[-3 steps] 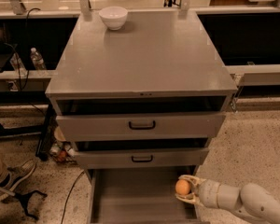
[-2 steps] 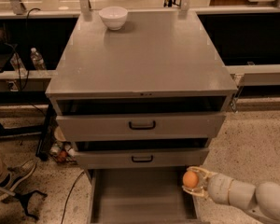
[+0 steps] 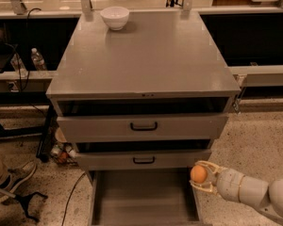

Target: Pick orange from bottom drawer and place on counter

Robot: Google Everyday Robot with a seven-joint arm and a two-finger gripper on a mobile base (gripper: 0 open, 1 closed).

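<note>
The orange [image 3: 198, 173] is a small round fruit held between the fingers of my gripper [image 3: 201, 176] at the lower right. The gripper is shut on it, at the right edge of the open bottom drawer [image 3: 141, 197], just below the second drawer front. The white arm reaches in from the lower right corner. The bottom drawer is a grey metal tray pulled out toward the camera, and its visible floor is bare. The counter [image 3: 146, 51] is the broad grey top of the cabinet, above both drawer fronts.
A white bowl [image 3: 115, 17] stands at the counter's back left. Two grey drawer fronts with black handles [image 3: 143, 125] sit below the top. A person's shoe [image 3: 14, 175] and cables are on the floor at left. A water bottle [image 3: 38, 59] stands behind.
The gripper with the orange has moved right and up, from over the drawer's right side to its right edge.
</note>
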